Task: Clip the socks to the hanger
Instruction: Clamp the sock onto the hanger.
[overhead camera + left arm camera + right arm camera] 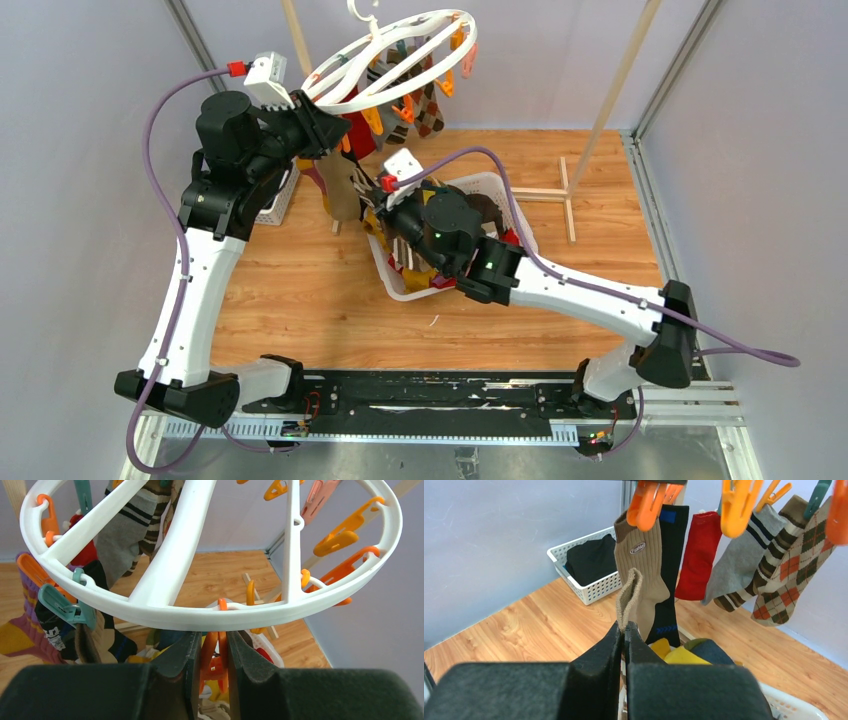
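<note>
Orange clip [210, 661] squeezed between left gripper [214, 641] fingers | tan sock [630, 591] pinched tight in right gripper [625, 631]

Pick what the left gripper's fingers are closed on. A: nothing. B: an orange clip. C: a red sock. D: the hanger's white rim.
B: the left wrist view shows the left gripper pinching an orange clip just under the hanger rim; the right gripper holds a tan sock.

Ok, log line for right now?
left gripper: shut on orange clip under hanger | right gripper: shut on tan sock | clipped: no
</note>
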### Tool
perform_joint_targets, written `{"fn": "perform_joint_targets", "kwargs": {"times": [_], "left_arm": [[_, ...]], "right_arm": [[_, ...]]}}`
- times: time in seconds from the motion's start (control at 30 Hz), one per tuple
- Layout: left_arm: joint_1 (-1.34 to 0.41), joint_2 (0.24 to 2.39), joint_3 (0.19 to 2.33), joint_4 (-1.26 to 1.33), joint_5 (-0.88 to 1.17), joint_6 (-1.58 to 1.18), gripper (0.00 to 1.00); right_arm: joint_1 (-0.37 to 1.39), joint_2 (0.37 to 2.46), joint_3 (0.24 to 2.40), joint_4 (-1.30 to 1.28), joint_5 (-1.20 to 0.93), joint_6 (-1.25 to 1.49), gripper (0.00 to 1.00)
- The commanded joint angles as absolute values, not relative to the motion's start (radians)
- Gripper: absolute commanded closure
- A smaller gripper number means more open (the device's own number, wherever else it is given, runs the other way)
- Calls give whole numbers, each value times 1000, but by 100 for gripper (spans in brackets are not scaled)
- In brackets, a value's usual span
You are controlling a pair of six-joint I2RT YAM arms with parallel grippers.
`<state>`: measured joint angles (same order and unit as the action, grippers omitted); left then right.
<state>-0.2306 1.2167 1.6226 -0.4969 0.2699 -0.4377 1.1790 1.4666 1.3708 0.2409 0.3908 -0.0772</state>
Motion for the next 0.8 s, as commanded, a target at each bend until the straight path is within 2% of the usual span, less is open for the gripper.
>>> {"fn": "perform_joint_targets", "kwargs": {"times": [0.0, 0.47, 0.77], "left_arm": [[-225, 1216, 1599, -548, 252, -434, 95], [-225, 1223, 1609, -541, 213, -423, 97], [-225, 1224, 1598, -537, 210, -424, 97]], "right_arm": [[1196, 1534, 1451, 328, 448, -121, 100], [1195, 1657, 1594, 315, 564, -78, 100], [1194, 1656, 1600, 310, 540, -57, 100]]}}
